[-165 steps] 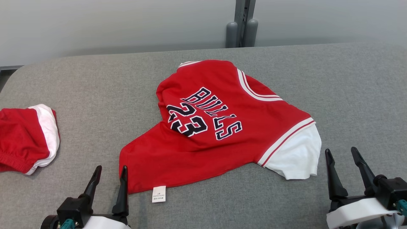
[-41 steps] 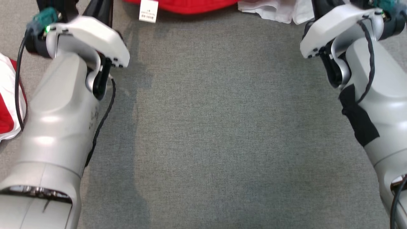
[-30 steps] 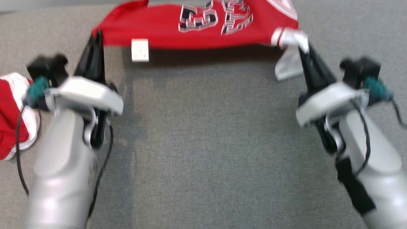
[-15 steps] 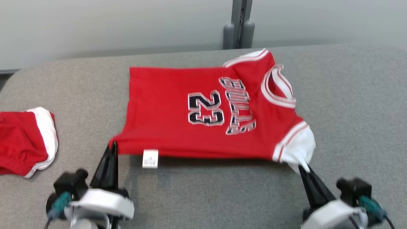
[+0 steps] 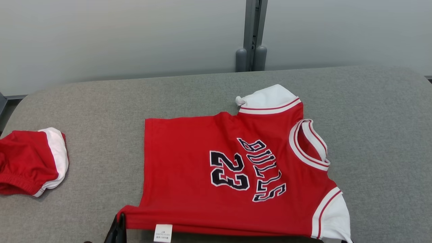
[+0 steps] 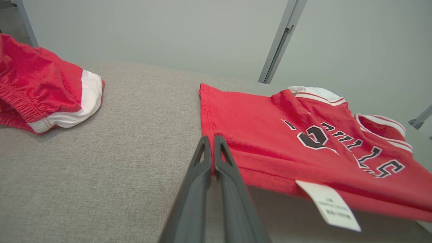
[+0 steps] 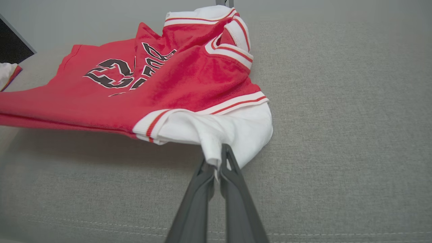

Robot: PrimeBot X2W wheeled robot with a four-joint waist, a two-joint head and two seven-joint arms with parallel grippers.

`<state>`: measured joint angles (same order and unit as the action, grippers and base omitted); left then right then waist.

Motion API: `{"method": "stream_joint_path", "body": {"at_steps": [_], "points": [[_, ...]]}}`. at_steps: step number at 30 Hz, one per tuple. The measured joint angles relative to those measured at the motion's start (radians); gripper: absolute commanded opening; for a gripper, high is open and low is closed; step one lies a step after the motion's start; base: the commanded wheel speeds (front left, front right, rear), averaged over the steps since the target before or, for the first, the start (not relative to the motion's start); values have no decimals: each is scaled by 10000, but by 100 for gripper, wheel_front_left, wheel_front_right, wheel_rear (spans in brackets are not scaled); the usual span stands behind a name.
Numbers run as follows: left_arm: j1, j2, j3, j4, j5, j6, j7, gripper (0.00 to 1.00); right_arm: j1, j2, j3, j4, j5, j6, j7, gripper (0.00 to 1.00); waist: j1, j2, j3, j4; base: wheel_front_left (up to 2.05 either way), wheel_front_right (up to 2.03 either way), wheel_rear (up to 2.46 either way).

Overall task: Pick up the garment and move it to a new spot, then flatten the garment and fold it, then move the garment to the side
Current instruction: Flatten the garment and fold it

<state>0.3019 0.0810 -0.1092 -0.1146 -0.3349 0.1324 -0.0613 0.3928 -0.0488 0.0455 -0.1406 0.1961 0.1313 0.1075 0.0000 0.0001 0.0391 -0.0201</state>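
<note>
left gripper (image 6: 212, 141): pinched tight on red Bulls jersey (image 6: 270, 135) hem corner;
right gripper (image 7: 217, 158): pinched tight on its white sleeve (image 7: 243, 131)

Head above, wrists low, shared garment (image 5: 189, 168)

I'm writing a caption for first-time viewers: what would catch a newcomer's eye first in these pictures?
The red Bulls 23 jersey, spread number-up in the middle of the grey padded table, dominates. The left gripper is shut on its near hem corner and the right gripper on its white sleeve, holding the near edge off the surface. Red and white shorts lie bunched at the table's left end.
</note>
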Motion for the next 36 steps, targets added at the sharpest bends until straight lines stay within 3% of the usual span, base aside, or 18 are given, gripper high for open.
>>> {"method": "stream_joint_path", "body": {"at_steps": [6,14,23,36], "points": [[612,-19,-171,-848,17,349,564,0,622,4,-171,-514,142,0,393,0,-1,0,54,28,0,0,0],[138,109,-339,-817,19,265,940,0,-44,2,-280,-374,-67,-2,297,0,0,0,411,22,0,0,0],[-1418,462,-320,-236,-67,-65,1549,0,-2034,-31,608,98,-1032,-4,334,0,0,0,1154,128,0,0,0],[-3103,357,-337,1300,-360,-355,1104,0,-5401,-836,1684,2359,-777,-4,-485,0,0,0,2360,416,0,0,0]]}}
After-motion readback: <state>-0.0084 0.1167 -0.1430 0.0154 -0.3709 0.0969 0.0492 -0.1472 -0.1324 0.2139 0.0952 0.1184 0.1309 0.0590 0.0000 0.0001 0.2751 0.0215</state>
